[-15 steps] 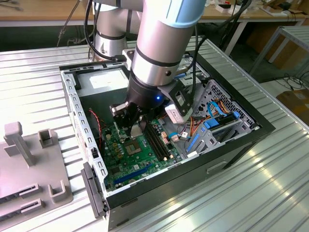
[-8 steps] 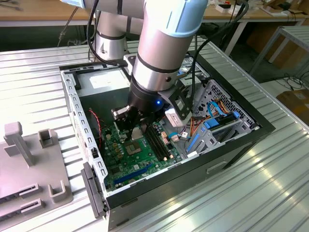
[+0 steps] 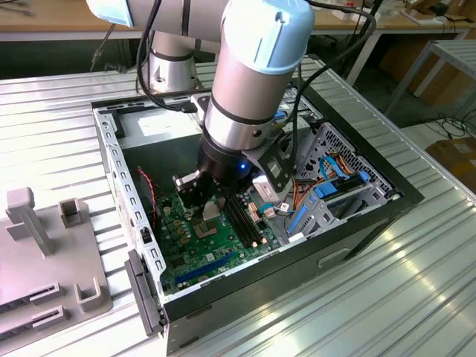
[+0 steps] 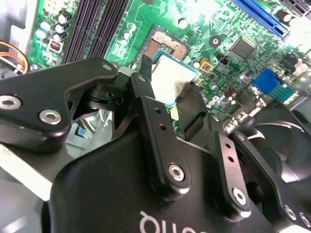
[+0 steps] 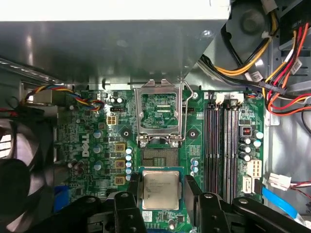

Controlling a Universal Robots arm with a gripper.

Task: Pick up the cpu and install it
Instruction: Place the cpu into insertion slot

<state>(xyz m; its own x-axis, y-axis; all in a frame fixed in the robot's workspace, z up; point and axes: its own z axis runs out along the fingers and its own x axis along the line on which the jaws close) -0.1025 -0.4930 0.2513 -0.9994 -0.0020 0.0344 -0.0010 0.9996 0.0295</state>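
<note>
The chip (image 5: 160, 190) is clamped by two opposite edges in the claw (image 5: 162, 183), which is closed partway onto it, with the metal top facing up. It sits over the green board (image 5: 92, 141) just beside the open socket (image 5: 159, 156) and is not seated. The socket's hinged frame (image 5: 160, 112) stands raised.

In the exterior view the claw (image 3: 209, 204) is at frame centre, deep inside the computer case (image 3: 111, 160) on the table (image 3: 416, 282).

Risk, as judged: the chip looks offset from the socket. Lowered misaligned or tilted, it could bend the contacts. The memory slots (image 5: 221, 145) and cables (image 5: 272, 82) crowd the claw.
</note>
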